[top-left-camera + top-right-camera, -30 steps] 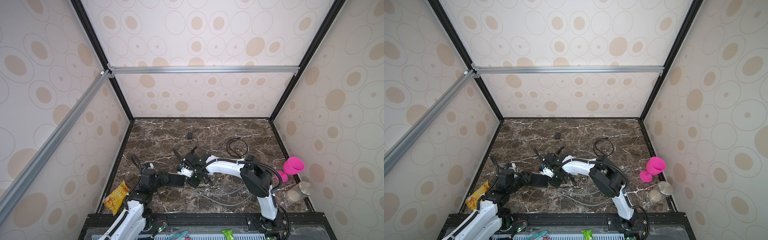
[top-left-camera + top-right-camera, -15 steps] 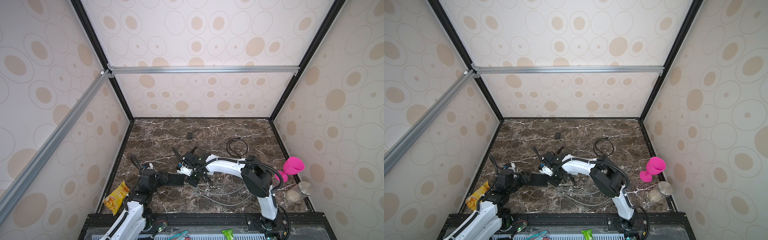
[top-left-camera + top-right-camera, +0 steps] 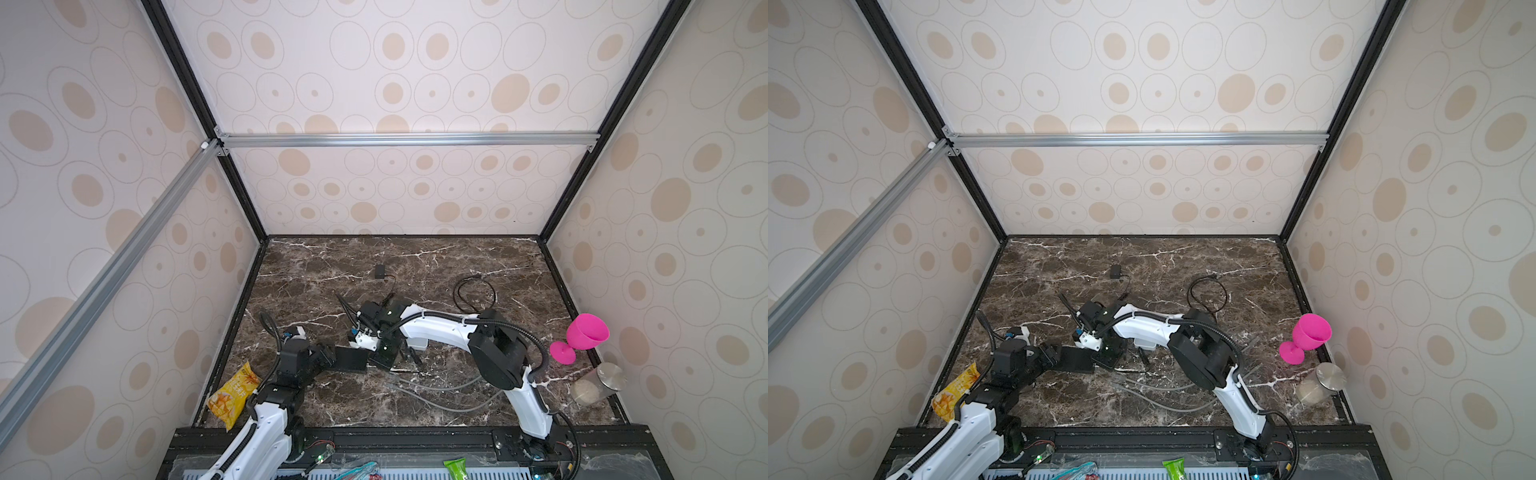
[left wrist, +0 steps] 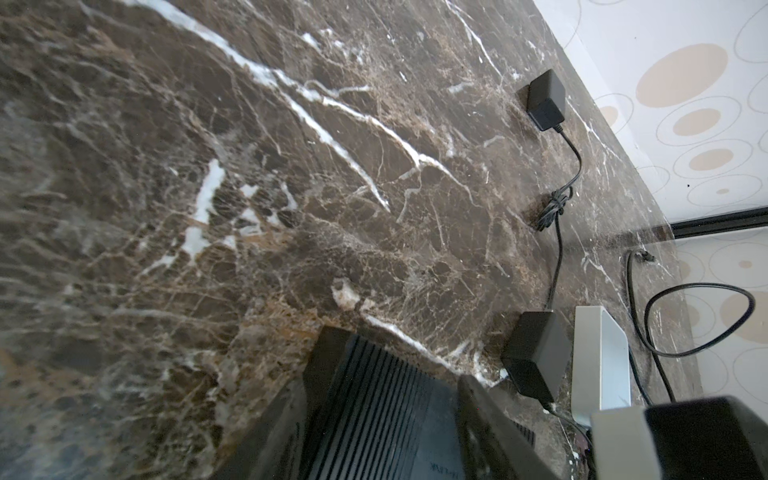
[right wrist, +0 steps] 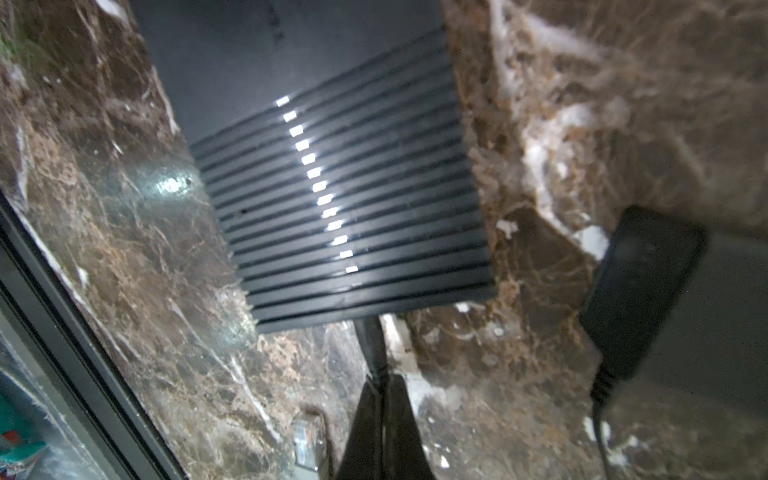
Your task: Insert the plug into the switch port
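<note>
Black switch — left gripper clamps it | right gripper closed on plug | lettering blurred

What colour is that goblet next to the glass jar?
Bright pink; the goblet shows best in a top view.

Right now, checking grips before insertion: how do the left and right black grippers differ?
The black left gripper has its jaws spread around the black ribbed switch; the black right gripper is pinched shut on the thin black plug. In both top views the left gripper reaches the switch from its left, the right gripper from its right. Both work low over the brown marble tabletop.
</note>
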`<action>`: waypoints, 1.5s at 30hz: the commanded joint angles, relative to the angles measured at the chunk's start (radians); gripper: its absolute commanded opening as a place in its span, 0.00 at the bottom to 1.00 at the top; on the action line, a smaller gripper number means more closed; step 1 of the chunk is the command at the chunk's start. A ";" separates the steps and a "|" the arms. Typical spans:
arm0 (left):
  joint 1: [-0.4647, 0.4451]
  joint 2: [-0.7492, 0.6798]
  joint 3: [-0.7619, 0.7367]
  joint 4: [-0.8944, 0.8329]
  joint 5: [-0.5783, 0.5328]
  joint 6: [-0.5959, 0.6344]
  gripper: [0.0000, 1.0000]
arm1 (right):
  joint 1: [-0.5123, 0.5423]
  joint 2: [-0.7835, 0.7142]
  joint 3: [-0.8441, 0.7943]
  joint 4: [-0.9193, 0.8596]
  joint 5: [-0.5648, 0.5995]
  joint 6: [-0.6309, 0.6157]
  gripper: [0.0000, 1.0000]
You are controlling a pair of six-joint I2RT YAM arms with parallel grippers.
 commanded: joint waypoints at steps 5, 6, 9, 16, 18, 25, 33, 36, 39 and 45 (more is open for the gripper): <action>-0.008 -0.003 -0.033 0.044 0.124 -0.012 0.57 | 0.015 0.041 0.139 0.067 -0.057 -0.052 0.00; -0.007 -0.008 -0.037 0.045 0.127 -0.011 0.57 | 0.015 0.045 0.150 0.069 -0.059 -0.053 0.00; -0.008 -0.015 -0.049 0.059 0.144 -0.007 0.57 | 0.015 0.057 0.182 0.068 -0.068 -0.062 0.00; -0.008 0.025 -0.054 0.110 0.199 0.001 0.56 | 0.016 0.105 0.274 0.056 -0.126 -0.129 0.00; -0.009 0.038 -0.053 0.128 0.215 0.007 0.56 | 0.019 0.114 0.295 0.055 -0.149 -0.183 0.00; -0.010 0.078 -0.057 0.176 0.258 0.015 0.55 | 0.020 0.114 0.309 0.102 -0.172 -0.275 0.00; -0.013 0.098 -0.056 0.193 0.279 0.015 0.54 | 0.024 0.148 0.355 0.111 -0.153 -0.248 0.00; -0.013 0.085 -0.053 0.171 0.258 0.015 0.56 | 0.025 0.107 0.253 0.152 -0.079 -0.229 0.02; -0.012 0.063 -0.040 0.124 0.211 0.015 0.57 | 0.022 0.022 0.077 0.261 0.002 -0.204 0.18; -0.008 -0.011 0.005 0.005 0.087 0.013 0.60 | 0.013 -0.128 -0.185 0.383 0.092 -0.159 0.25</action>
